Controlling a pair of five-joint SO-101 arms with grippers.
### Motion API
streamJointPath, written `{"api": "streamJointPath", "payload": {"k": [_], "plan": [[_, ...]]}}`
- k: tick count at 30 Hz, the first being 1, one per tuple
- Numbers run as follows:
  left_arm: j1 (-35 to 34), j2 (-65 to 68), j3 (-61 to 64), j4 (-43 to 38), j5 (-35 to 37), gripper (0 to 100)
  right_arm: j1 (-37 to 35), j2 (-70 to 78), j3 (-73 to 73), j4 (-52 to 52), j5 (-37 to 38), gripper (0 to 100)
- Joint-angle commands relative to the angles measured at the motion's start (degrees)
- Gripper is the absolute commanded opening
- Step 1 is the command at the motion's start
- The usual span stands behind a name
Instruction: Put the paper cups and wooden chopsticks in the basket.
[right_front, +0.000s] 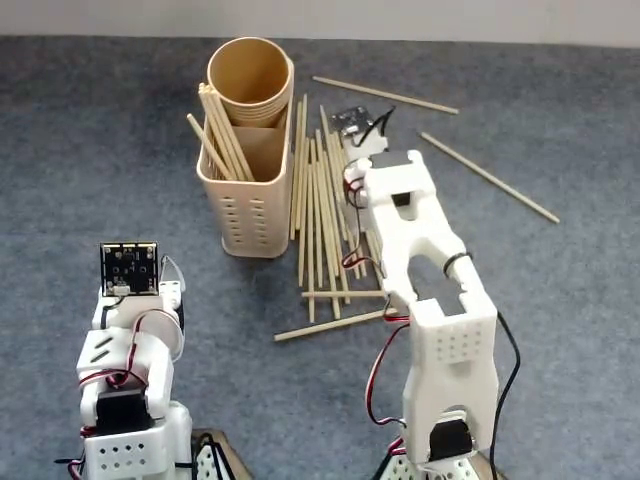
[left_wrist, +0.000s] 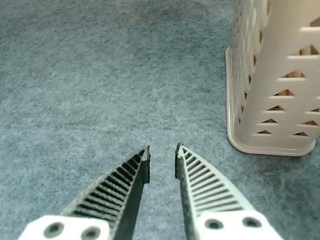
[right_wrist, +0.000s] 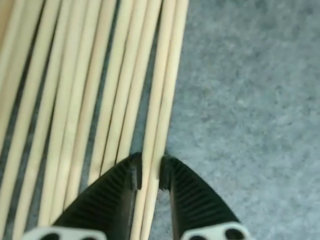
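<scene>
Chopstick pickup in hand: right end effector (right_wrist: 149, 167) pinches the row's outermost wooden chopsticks (right_wrist: 171, 75), left end effector (left_wrist: 162, 152) sits part-open; next, lift toward the upper-centre basket (right_front: 250, 215).

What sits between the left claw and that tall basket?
Bare grey carpet lies between the left gripper and the basket, with nothing on it; the left wrist view shows this stretch.
</scene>
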Motion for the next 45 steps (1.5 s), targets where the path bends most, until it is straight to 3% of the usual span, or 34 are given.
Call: {"api": "streamJointPath", "payload": {"k": [1, 5, 10, 20, 25, 31, 34, 38, 45], "plan": [[0.84, -0.31, -0.22, -0.62, -0.88, 11, -0.22, -1.19, -2.15, 3.38, -0.44, 0.4], [0.84, -0.31, -0.22, -0.62, -0.88, 11, 0.92, -6.99, -8.66, 7.69, -2.55, 0.4], [0.84, -0.31, -0.22, -0.62, -0.88, 11, 0.84, -24.31, -15.52, 5.85, -7.74, 0.5], [0.84, -0.31, 0.40, -0.97, -0.97, 11, -15.69, -43.74, -8.13, -21.05, -10.73, 0.5], [0.84, -0.31, 0.40, -0.97, -0.97, 11, -20.97, -47.43, 3.56, -34.68, -10.73, 0.5], [0.84, -0.31, 0.75, -0.97, -2.81, 11, -21.05, -52.09, 32.31, -60.18, -15.21, 0.5], [1.71, -0.31, 1.89, -2.11, -2.90, 11, -22.11, -54.73, 42.86, -68.09, -12.75, 0.5], [2.33, -0.31, 1.89, -2.29, -2.90, 11, -22.37, -58.95, 47.43, -68.09, -9.85, 1.4], [2.24, -0.31, 1.89, -2.29, -2.99, 11, -22.37, -63.25, 46.73, -60.53, -9.14, 18.3]]}}
